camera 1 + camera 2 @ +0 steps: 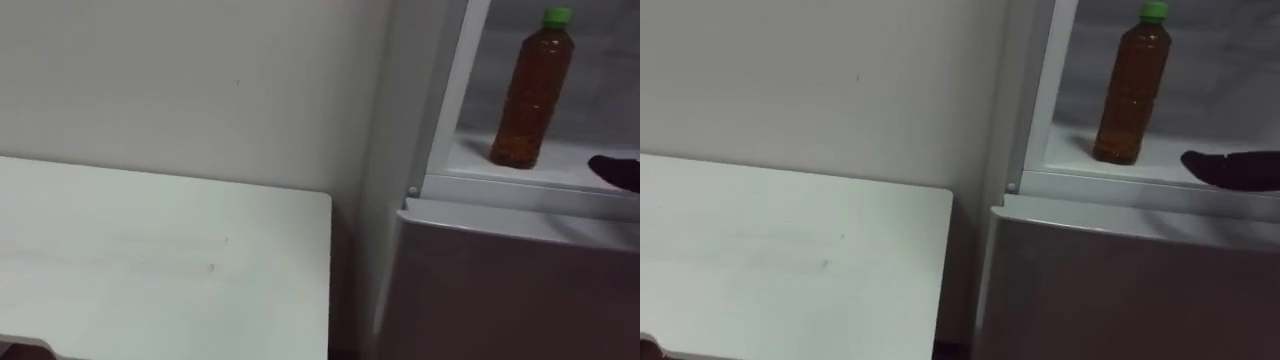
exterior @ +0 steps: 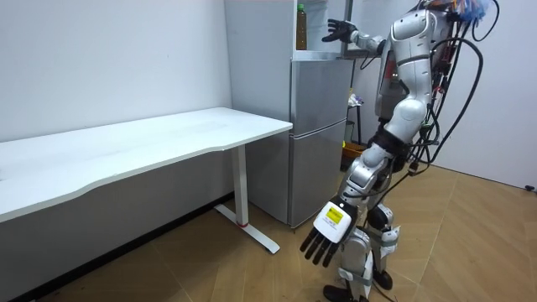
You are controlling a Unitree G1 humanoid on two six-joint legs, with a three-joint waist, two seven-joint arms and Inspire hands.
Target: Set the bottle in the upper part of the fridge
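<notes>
Part of the right hand (image 1: pixel 1230 168) is cut off near the bottle (image 1: pixel 1129 90).

I am seeing the eye views sitting dim and flat, the worktop (image 1: pixel 150 250) glowing pale while shadow is pooling between it and the fridge (image 1: pixel 500 290), whereas soft even light is filling the room view.

We record the bottle (image 1: pixel 533 95) as clear, glossy plastic with a smooth green plastic cap (image 1: pixel 557 15); the fridge (image 2: pixel 319 143) outer skin looks like satin grey metal, its inner shelf (image 1: pixel 570 170) smooth white plastic; the table (image 1: pixel 150 260) top is matt white and smooth; the floor (image 2: pixel 470 252) is wood parquet with a slight sheen; the right hand (image 1: pixel 1240 170) looks matt black.
</notes>
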